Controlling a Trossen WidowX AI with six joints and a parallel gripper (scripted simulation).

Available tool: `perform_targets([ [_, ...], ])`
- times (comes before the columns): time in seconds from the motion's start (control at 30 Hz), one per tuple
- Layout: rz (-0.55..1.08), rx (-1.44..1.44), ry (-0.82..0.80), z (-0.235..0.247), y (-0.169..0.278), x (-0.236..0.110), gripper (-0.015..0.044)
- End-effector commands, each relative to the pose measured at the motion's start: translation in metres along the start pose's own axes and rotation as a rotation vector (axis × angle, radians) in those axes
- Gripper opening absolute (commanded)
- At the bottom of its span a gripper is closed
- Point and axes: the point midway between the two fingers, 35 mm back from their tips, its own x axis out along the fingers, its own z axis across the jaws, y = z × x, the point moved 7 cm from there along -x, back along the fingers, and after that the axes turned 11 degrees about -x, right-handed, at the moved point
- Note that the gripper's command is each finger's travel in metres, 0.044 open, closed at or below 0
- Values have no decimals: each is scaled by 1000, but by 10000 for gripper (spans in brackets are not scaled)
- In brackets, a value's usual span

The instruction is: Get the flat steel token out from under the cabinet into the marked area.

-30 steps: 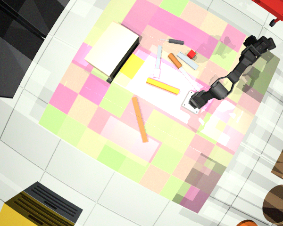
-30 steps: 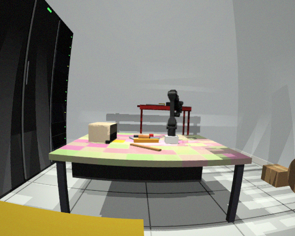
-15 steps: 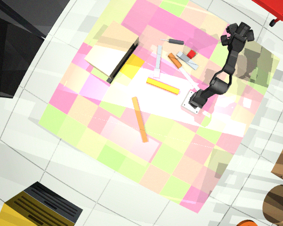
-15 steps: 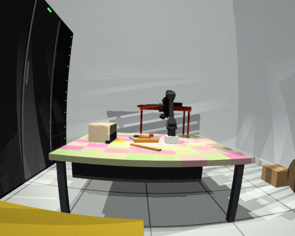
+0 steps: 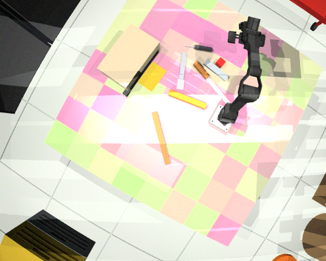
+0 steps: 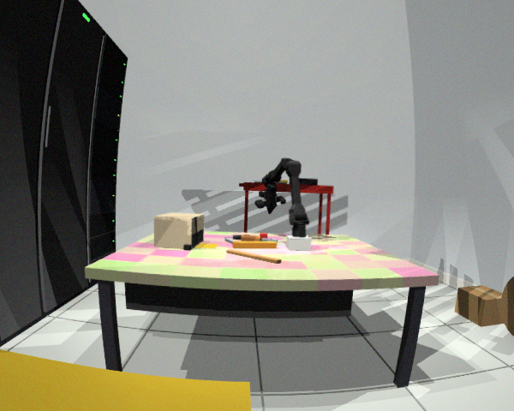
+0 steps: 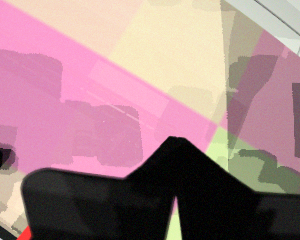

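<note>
The beige cabinet (image 5: pixel 129 56) (image 6: pixel 170 232) stands on the table, its dark slotted front facing the yellow marked area (image 5: pixel 152 76) (image 6: pixel 209 246). The steel token cannot be made out in any view. My gripper (image 6: pixel 271 211) (image 7: pixel 175 144) is shut and empty, pointing down high above the table, well away from the cabinet and beyond the red cube. A grey flat bar (image 5: pixel 182 70) with a wider end lies beyond the marked area. A dark-handled screwdriver (image 5: pixel 203 48), an orange-handled tool (image 5: pixel 201 69) with a long blade, and a grey metal strip (image 5: pixel 215 69) lie nearer the arm.
A red cube (image 5: pixel 220 62) lies beside the grey strip. A thick yellow bar (image 5: pixel 187 99) (image 6: pixel 254 244) lies between the marked area and the arm's white base (image 5: pixel 217 123) (image 6: pixel 298 243). A long orange stick (image 5: pixel 161 137) (image 6: pixel 253 256) lies farther to the side. Strong glare covers the table's middle.
</note>
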Motion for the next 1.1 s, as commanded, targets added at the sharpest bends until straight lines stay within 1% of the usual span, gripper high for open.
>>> perform_targets([
  [0.0,61,114,-87,39,-4,0,0],
  [0.33,262,361,-195,126,2,-8,0],
  [0.63,474,564,-177,195,20,-26,0],
  [0.93,489,578,-171,200,22,-25,0],
  [1.07,489,578,-171,208,30,-3,0],
])
